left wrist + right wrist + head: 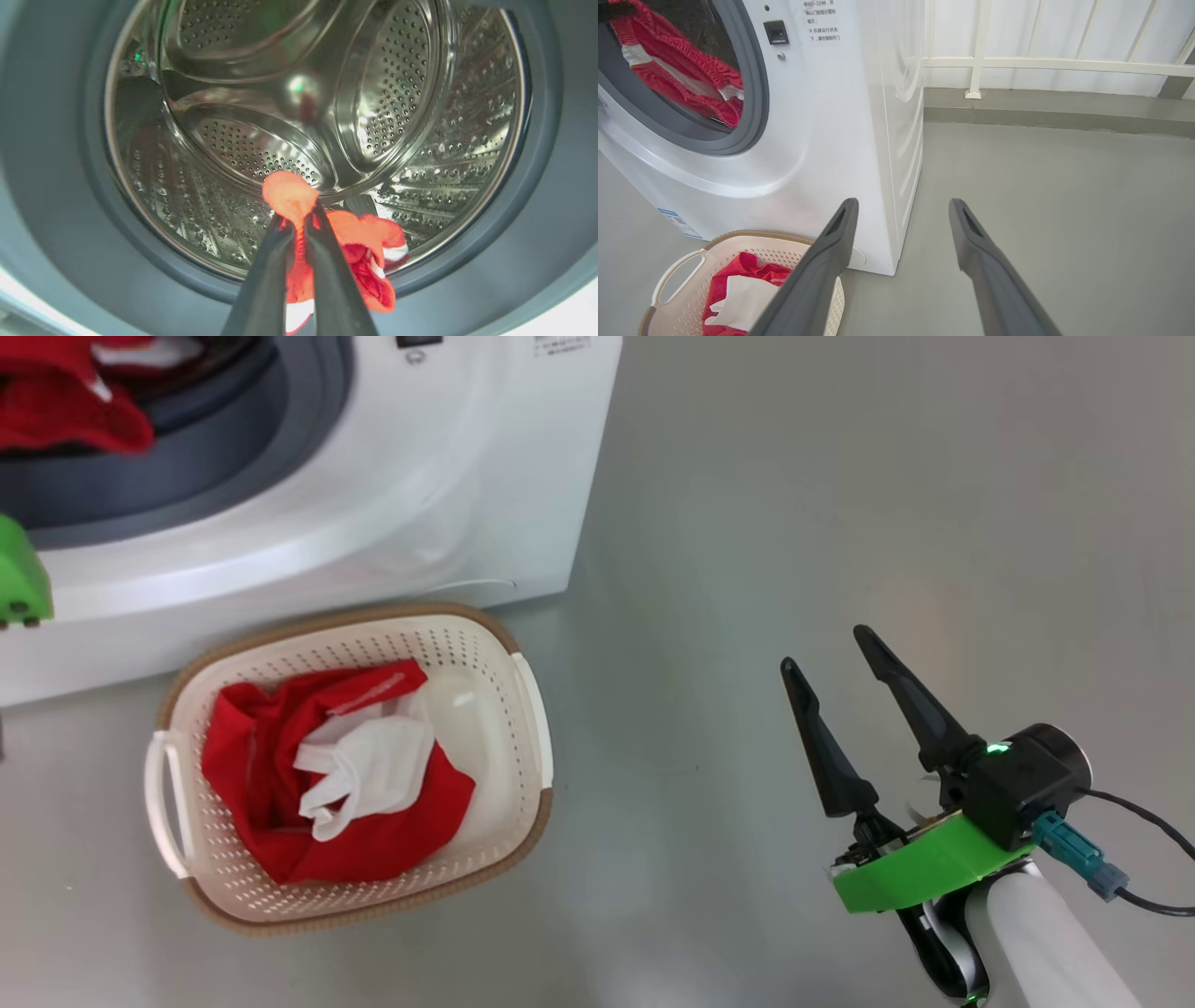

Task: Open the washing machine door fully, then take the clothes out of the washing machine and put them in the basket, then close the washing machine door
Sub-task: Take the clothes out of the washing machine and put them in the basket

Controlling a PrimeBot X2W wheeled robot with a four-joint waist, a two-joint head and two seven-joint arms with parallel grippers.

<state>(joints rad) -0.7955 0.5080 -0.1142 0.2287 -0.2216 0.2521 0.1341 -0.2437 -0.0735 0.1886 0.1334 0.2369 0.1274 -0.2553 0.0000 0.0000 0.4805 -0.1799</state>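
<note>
Two red garments: first garment [252,756] in the one basket [439,649], second garment [364,233] clamped by the left gripper [301,214] at the washing machine [420,476] mouth. Right gripper [826,649] spread wide, empty.

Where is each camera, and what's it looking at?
Head view: on the head, looking down at basket, washing machine, floor; open right gripper shows.
Left wrist view: on left wrist, looking into drum; left gripper pinches red garment.
Right wrist view: on right wrist, facing machine's side, railing; own open fingers show.
Head and right wrist both see the basket.
</note>
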